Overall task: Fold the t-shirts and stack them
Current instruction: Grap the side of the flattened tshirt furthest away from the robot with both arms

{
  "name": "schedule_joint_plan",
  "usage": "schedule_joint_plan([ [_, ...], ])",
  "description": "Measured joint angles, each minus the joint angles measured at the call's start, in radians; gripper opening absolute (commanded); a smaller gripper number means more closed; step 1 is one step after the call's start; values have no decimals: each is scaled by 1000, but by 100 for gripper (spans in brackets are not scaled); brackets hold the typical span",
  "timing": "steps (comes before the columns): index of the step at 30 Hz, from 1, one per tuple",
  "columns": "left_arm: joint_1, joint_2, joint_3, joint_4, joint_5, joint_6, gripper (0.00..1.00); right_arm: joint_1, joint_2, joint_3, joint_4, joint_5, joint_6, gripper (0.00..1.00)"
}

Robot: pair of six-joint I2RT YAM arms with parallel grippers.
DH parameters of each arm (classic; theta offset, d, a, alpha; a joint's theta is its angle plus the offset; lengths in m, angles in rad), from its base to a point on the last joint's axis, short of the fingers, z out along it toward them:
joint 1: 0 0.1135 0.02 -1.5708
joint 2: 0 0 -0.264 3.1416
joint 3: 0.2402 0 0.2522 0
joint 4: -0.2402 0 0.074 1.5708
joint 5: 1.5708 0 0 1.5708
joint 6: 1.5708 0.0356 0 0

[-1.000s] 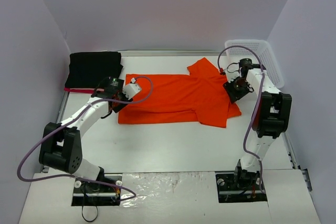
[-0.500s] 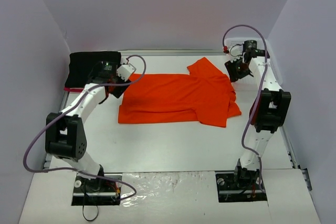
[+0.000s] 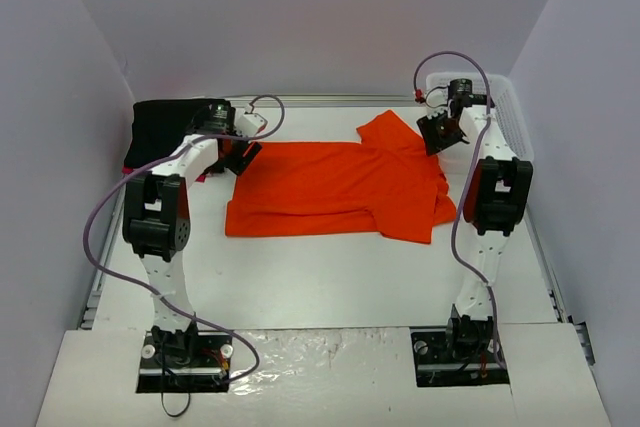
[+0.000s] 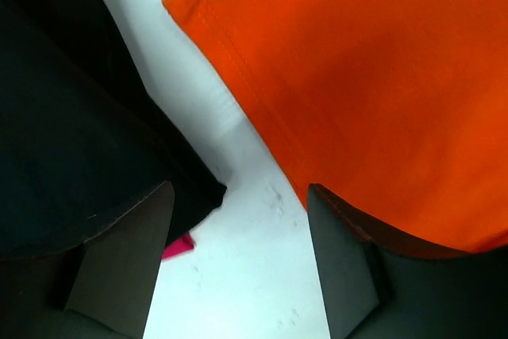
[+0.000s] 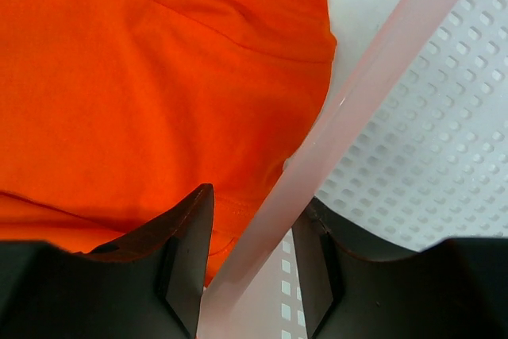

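Observation:
An orange t-shirt (image 3: 340, 182) lies spread flat in the middle of the table. A folded black t-shirt (image 3: 170, 127) sits at the far left on something pink. My left gripper (image 3: 240, 154) is open and empty. In the left wrist view, the left gripper (image 4: 240, 196) hangs over bare table between the black shirt (image 4: 71, 117) and the orange shirt's hem (image 4: 357, 77). My right gripper (image 3: 440, 132) is open and empty by the orange shirt's far right sleeve. In the right wrist view, the right gripper (image 5: 258, 196) has its jaws on either side of the basket rim, beside orange cloth (image 5: 159, 77).
A white perforated basket (image 3: 512, 119) stands at the far right, close against my right gripper, and fills the right side of the right wrist view (image 5: 429, 117). A pink edge (image 4: 178, 248) sticks out from under the black shirt. Walls enclose the table on three sides.
Both arms swung toward the far side. The left gripper moved from the orange shirt's left hem up beside the black shirt. The right gripper moved from the right sleeve to the basket rim.

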Motion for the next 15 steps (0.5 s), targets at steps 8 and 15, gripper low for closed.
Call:
schedule_joint_plan([
  [8, 31, 158, 124, 17, 22, -42, 68, 24, 85, 130, -19, 18, 33, 39],
  [15, 52, 193, 169, 30, 22, -55, 71, 40, 86, 130, 12, 100, 56, 41],
])
